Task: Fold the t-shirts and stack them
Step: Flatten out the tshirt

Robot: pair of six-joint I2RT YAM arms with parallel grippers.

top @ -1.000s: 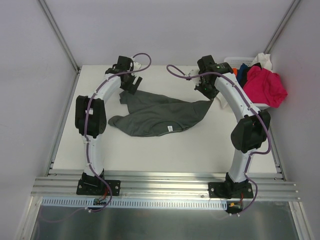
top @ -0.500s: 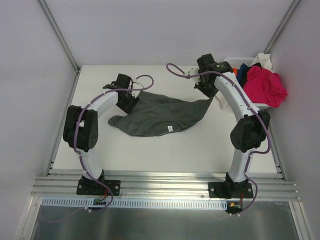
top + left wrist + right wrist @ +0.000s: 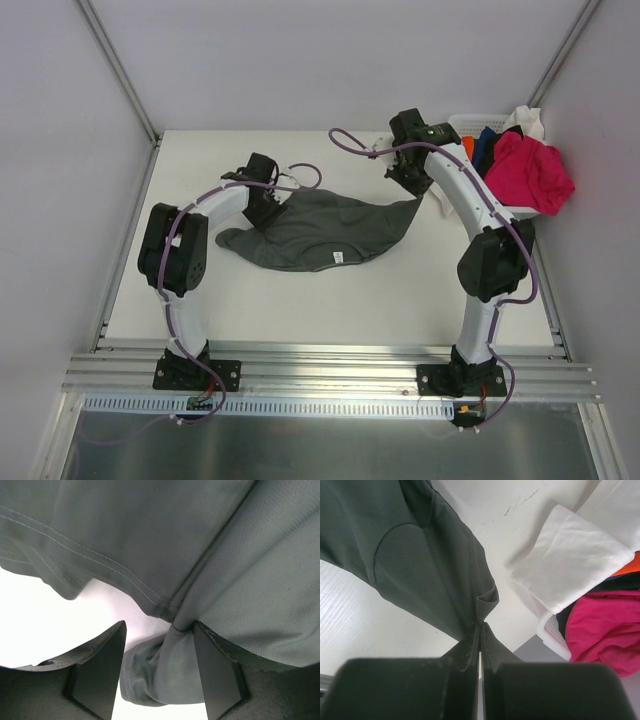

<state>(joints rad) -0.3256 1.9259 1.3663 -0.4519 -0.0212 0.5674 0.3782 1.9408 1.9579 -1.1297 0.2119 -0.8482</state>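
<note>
Well, the charcoal t-shirt [image 3: 320, 232] lies crumpled and spread across the middle of the white worktop [image 3: 300, 300], between the two arms. The left end effector [image 3: 268, 205] is low over the shirt's left part, near a hem with double stitching. In its wrist view the left end effector [image 3: 159, 630] has its jaws only partly apart. A rolled bunch of the charcoal t-shirt [image 3: 165, 675] lies partly between them, but it is not gripping this bunch yet. Near the tips a bit of bare worktop shows beside one finger.

The right end effector [image 3: 412, 182] is at the shirt's right end, which stretches toward it in a narrow point. In its wrist view the right end effector [image 3: 480, 630] is closed tight, and a thin edge of the charcoal t-shirt [image 3: 410, 555] is pinched between the two fingers.

At the far right corner stands a white basket [image 3: 462, 124]. A pink t-shirt [image 3: 535, 175] hangs over its rim, and a white t-shirt [image 3: 527, 120] lies behind it. They are well apart from the left arm and just beside the right one.
</note>
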